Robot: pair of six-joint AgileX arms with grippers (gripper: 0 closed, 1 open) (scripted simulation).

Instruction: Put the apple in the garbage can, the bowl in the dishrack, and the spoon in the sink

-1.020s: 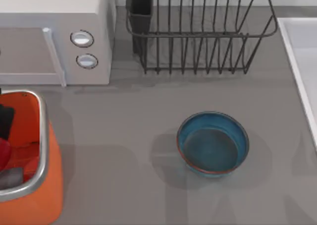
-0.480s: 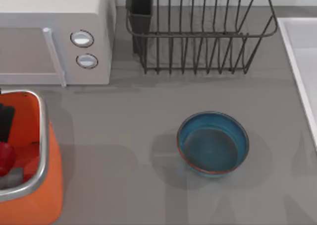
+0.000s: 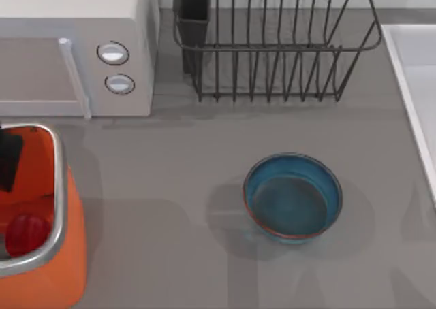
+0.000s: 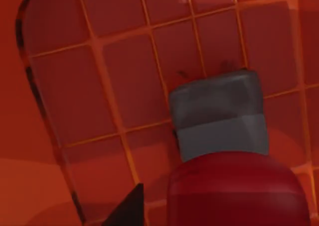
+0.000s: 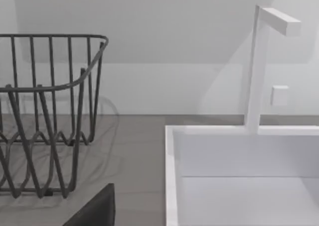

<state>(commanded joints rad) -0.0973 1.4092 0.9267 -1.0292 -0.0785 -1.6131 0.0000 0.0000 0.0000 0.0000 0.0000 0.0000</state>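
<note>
The small glossy red apple (image 3: 26, 233) lay inside the big orange garbage can (image 3: 58, 268) with the silver rim, at the counter's (image 3: 170, 186) left edge. Above it hung the left tool (image 3: 8, 160), its fingers spread and empty. The round blue glazed bowl (image 3: 293, 197) sat on the counter, in front of the dark wire dishrack (image 3: 272, 43), with the pale white-rimmed sink (image 3: 409, 84) at the right edge.

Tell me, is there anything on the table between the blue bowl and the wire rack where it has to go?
No, nothing visible stands in the way. In the top view the bowl sits on bare grey table, and the stretch from it up to the dishrack holds no other thing. The microwave stands off to the left of that path.
</note>
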